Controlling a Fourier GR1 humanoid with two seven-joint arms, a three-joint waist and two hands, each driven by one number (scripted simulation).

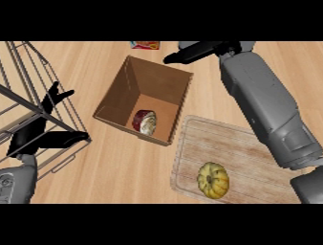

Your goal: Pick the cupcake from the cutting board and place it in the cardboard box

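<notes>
1. Now, cupcake [145, 121] lies on its side on the floor of the cardboard box [115, 98], near the box's lower-left wall; dark red wrapper, pale top facing lower right.
2. Box sits open-topped on the wooden counter [129, 167], just left of the cutting board [245, 153]; they look nearly touching at the box's lower corner.
3. Cutting board carries a yellow-green squash near its lower left; no cupcake on it.
4. R hand [196, 51] is above the box's far-right corner, fingers stretched out toward the left, apart, holding nothing. Grey forearm runs down across the board's right side.
5. L hand [46, 129] shows at left over a wire rack [9, 86], fingers straight and spread, empty.
6. Small red-and-yellow packet [145, 45] at the top edge, beyond the box; too small to tell more.
</notes>
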